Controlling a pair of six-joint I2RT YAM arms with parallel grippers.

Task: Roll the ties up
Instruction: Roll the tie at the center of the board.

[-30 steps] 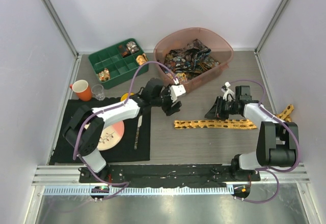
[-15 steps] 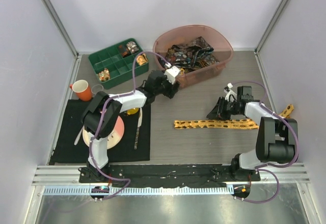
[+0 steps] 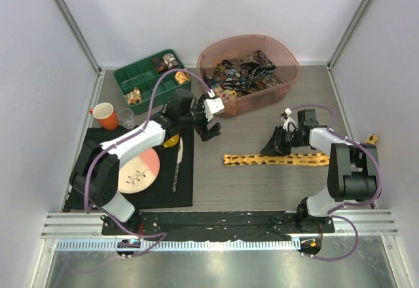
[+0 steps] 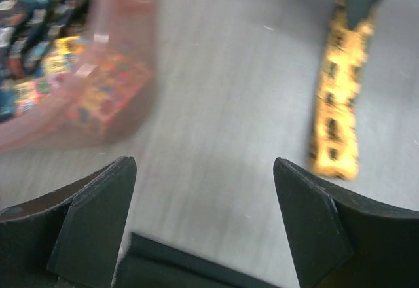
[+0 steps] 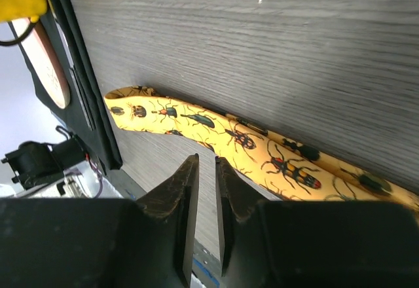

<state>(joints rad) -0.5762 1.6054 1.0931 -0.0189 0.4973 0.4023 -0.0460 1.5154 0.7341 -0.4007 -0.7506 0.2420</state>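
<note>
on the bench, one yellow tie lies flat and the others fill the tub

near the middle of the bench (image 3: pixel 249 190) the yellow-orange tie (image 3: pixel 275 160) lies stretched out flat, from left to right, with small dark insects printed on it. the right end effector (image 3: pixel 278 143) stands low at the far edge of this tie. in the right wrist view its fingers (image 5: pixel 186 190) are close together with only a thin slit between them, and the tips come just to the edge of the tie (image 5: pixel 216 127). whether they pinch the cloth, i cannot tell.

the left end effector (image 3: pixel 209 129) hangs over bare bench between the pink tub (image 3: pixel 262 101) and the black mat (image 3: pixel 170 193). its fingers (image 4: pixel 98 209) are spread wide and hold nothing. its own camera is blurred, but it shows the tub at the left and the yellow tie (image 4: pixel 337 105) at the right.

the dark many-coloured ties (image 3: pixel 242 72) lie in a heap inside the tub. a green tray (image 3: pixel 147 82) stands to the left of it.
</note>
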